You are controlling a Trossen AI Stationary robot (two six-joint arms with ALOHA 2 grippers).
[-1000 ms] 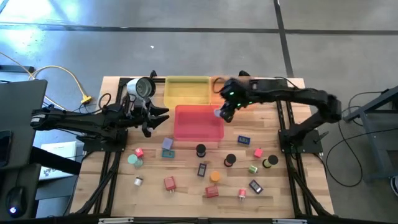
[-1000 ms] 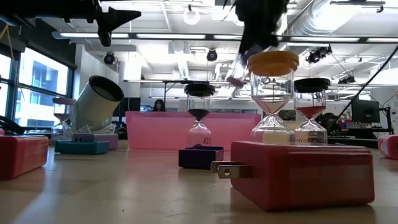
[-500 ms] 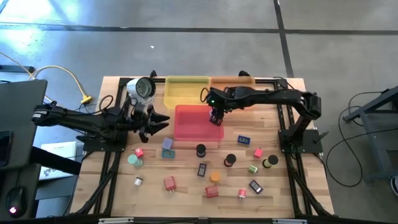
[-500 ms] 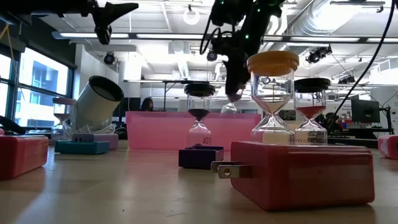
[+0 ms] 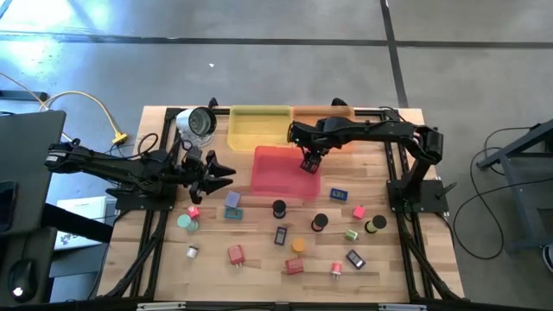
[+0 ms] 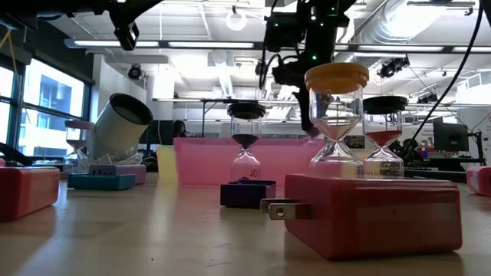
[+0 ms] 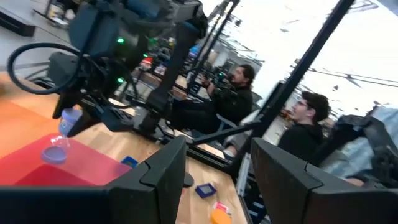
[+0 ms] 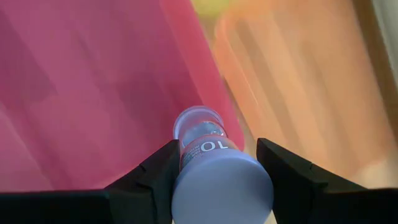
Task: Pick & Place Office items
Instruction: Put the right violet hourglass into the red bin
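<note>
Wooden surface [image 5: 216, 259], many office items loose on its near half. Pink tray [image 5: 276, 177] mid-surface. My right fingers [image 5: 308, 163] over the tray's right edge, clamped on a lilac sand timer [image 8: 208, 168], partly spread. To do this well: centre over the tray, lower, then release. My left fingers [image 5: 226, 170] wait near the tray's left side, parted, holding nothing.

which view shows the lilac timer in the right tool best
The right wrist view: the lilac timer is large at its bottom middle, gripped between the right tool's fingers over the pink tray. The left wrist view shows it small and far off. In the high and low views the arm mostly hides it.
</note>
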